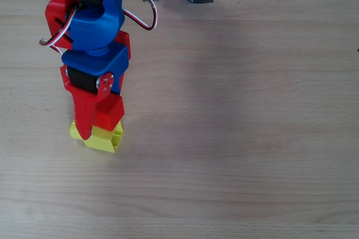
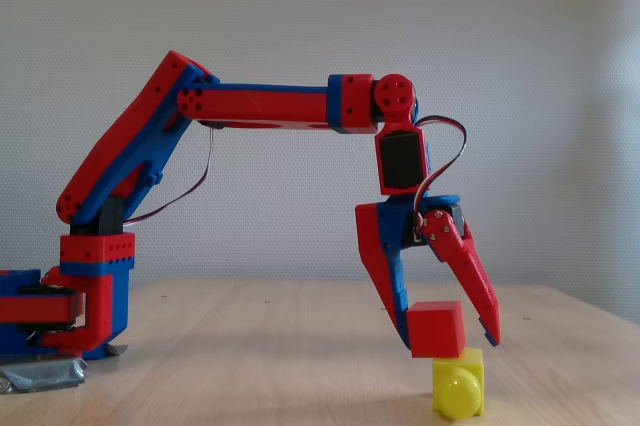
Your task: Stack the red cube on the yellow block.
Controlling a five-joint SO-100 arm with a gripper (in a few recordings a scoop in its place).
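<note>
plainly, the red cube (image 2: pixel 436 328) sits on the yellow block (image 2: pixel 459 383); gripper (image 2: pixel 447 331) fingers spread around it; no writing visible.

Cube (image 2: pixel 436 328) resting on top of block (image 2: pixel 460 382), block standing on counter (image 2: pixel 300 366), jaws (image 2: pixel 443 331) astride the cube from above, arm base at far left of counter in the fixed view, stack well right of it.
</note>
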